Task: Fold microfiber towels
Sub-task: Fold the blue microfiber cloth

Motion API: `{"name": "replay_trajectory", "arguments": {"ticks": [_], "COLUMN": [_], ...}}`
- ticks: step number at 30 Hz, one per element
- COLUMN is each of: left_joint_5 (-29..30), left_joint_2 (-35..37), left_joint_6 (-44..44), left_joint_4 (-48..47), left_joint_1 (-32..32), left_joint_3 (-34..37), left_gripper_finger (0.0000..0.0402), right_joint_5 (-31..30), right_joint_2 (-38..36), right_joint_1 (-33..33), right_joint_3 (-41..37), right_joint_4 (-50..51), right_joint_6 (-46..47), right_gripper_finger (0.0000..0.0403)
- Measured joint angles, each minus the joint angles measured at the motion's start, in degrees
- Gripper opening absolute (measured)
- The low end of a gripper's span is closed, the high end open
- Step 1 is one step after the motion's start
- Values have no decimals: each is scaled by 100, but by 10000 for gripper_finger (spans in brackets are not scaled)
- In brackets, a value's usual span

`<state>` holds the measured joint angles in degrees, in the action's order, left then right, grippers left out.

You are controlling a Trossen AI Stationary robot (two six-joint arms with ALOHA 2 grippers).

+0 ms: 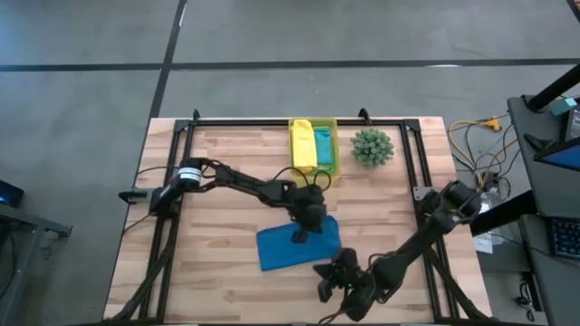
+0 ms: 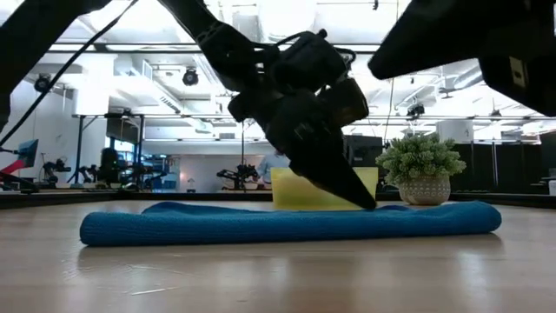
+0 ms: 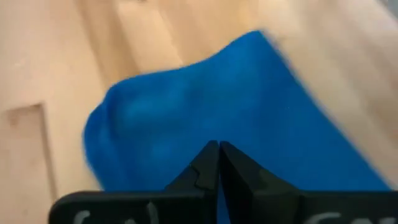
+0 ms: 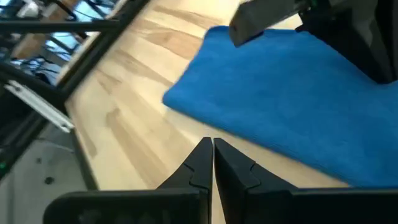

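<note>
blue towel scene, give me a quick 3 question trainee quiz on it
1. True or false: the left gripper is shut, its tip pressing on the royal blue microfiber towel.
2. Which cloths lie in the translucent yellow-green plastic bin? A) yellow and teal B) red and white
3. The right gripper hovers near the table's ____ edge, beside the blue towel.

Key: 1 true; 2 A; 3 front

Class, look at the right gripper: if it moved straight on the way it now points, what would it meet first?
Most likely the near edge of the blue towel: the shut right gripper points across bare table at it, though depth is unclear.
</note>
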<state>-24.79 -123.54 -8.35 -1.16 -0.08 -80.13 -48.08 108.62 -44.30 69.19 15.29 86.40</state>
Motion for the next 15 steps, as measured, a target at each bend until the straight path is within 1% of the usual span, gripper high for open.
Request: {"name": "replay_trajectory", "arguments": {"ticks": [4,7,9,12,15], "left_joint_5": [729,1080,1418,1935,2181], "left_joint_2": [-8,8,28,46,92], "left_joint_6": [66,291,578,1134,1567], "left_joint_4": [-236,-323,-468,-649,-791], "left_joint_1": [-3,5,1,-2,5], "left_joint_3": [0,0,-10,-14,-8], "left_gripper_finger": [0,0,0,0,0], "right_joint_5": [26,113,168,251,198], "right_joint_2": [376,602,692,752,752], "right_joint_1": [-47,-67,-83,-85,-50], "right_joint_3": [442,764,896,1003,1009], "right_joint_4": [317,590,999,1294,1287], "right_joint_6": [202,386,561,786,752], "right_gripper_finger": [8,8,8,8,8]}}
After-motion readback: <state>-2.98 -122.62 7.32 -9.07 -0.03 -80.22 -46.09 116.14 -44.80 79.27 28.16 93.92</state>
